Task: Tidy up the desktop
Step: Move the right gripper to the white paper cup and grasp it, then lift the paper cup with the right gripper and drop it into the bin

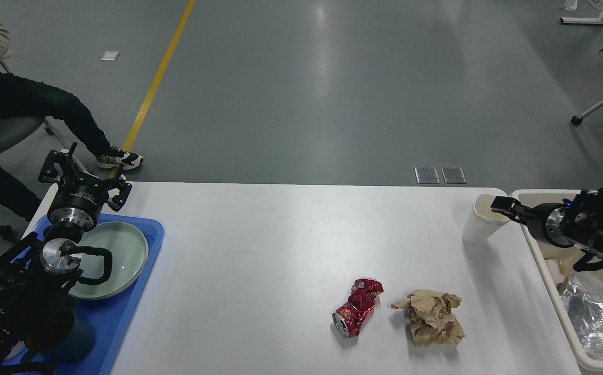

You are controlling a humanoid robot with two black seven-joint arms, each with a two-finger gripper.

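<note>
1. the desktop, a wide white matte tabletop with rounded corners, fills the lower middle of the frame.
2. the right gripper, at the right edge, reaches leftward; its dark fingertips sit at the rim of a white paper cup standing upright in the right middle of the frame. whether the fingers are clenched on the rim or only touching it, i cannot tell.
3. just right of the cup, off the table edge, is a cream bin holding crinkled foil.
4. lower centre-right lie a crushed red can, shiny and dented, its long axis running from lower left to upper right, and just beside it a crumpled brown paper. the right arm is much nearer both.
5. the left gripper, upper left, hangs with fingers spread wide and grasping nothing, above a blue tray holding a smooth pale green plate.
</note>
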